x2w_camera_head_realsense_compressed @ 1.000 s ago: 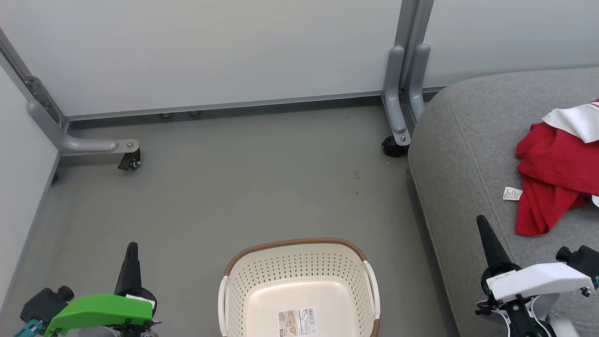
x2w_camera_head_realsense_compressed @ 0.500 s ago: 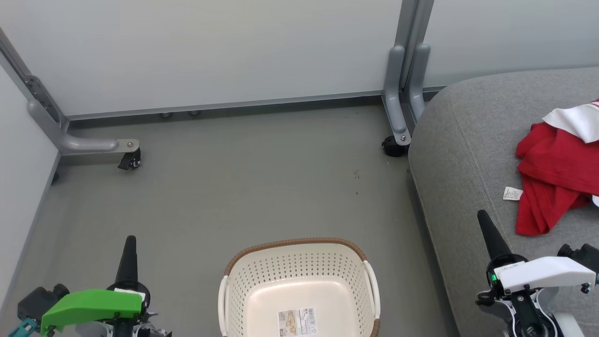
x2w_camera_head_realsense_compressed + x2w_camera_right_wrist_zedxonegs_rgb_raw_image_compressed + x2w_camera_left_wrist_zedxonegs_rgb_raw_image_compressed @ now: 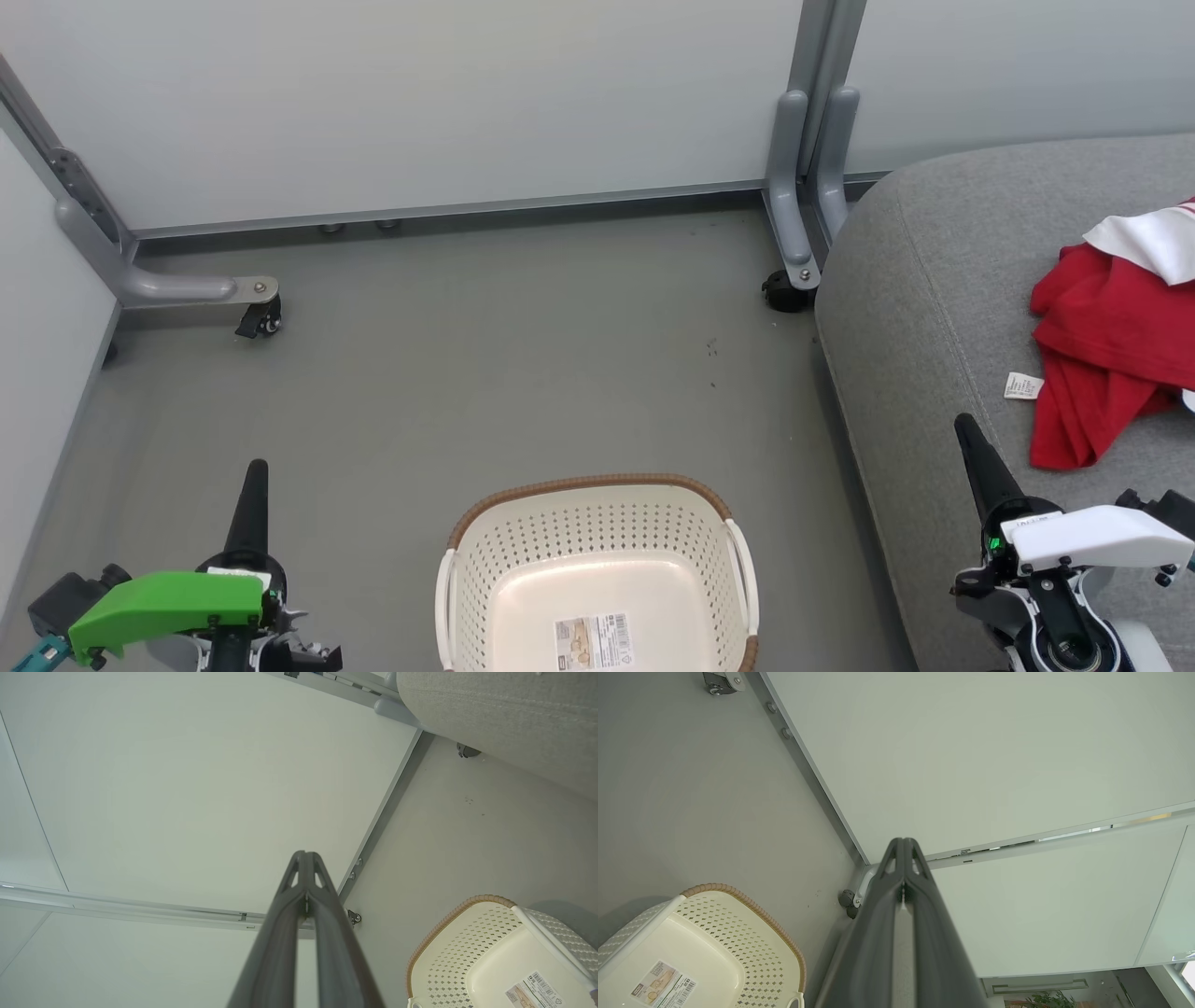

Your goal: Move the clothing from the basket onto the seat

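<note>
- a grey floor (image 3: 485,373) runs back to pale partition panels (image 3: 420,103) on grey metal feet, with a black caster (image 3: 784,291) just beside the seat's corner.
- the basket (image 3: 588,483) stands on the floor between the two arms, well apart from the seat (image 3: 924,308). what shows of its inside holds only a printed sticker (image 3: 593,642), and its near end is cut off by the frame.
- the clothing (image 3: 1111,345) lies bunched on the seat, red with a white band, a small label tag (image 3: 1022,385) beside it. it runs past the picture's edge, so i cannot tell whether all of it rests on the cushion.
- the left fingers (image 3: 252,509) and right fingers (image 3: 980,471) are each pressed together and hold nothing.
- the task looks finished or nearly so.
- risk: the right fingers hang over the seat's front part, near the garment's lower hem. a careless sweep could snag the cloth and drag it toward the edge and off.
- risk: a reach into the basket could nudge the light plastic across the floor.
- nothing stands between basket and seat.
</note>
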You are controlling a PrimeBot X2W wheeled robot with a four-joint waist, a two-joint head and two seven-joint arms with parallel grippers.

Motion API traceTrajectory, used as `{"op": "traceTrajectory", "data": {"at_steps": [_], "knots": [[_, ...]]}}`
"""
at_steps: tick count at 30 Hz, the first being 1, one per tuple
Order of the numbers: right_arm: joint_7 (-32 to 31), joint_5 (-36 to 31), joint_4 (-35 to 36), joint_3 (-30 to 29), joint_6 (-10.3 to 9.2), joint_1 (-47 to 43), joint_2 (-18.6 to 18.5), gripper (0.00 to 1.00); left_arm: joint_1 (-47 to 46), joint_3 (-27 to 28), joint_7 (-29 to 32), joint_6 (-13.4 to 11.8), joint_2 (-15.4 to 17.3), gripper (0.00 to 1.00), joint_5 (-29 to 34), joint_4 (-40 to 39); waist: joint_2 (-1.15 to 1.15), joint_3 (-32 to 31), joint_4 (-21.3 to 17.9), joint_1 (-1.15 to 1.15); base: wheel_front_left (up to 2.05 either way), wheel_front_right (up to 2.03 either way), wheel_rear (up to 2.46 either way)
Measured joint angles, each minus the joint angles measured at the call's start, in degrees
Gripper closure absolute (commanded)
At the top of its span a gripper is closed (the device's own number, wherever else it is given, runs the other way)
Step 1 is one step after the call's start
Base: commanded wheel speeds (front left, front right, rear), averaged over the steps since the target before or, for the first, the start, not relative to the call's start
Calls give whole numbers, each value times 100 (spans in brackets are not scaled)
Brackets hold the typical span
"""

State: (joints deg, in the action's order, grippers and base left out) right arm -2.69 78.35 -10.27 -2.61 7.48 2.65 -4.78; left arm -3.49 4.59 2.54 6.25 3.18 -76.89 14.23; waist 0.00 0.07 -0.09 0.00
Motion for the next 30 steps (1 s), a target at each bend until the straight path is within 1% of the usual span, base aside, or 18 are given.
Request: {"op": "traceTrajectory", "data": {"at_steps": [30], "knots": [[-177, 1296, -309, -158, 0, 246, 42, 100, -191, 157, 343, 89, -24, 100, -1285, -8, 0, 9, 7, 0, 0, 0, 0]]}}
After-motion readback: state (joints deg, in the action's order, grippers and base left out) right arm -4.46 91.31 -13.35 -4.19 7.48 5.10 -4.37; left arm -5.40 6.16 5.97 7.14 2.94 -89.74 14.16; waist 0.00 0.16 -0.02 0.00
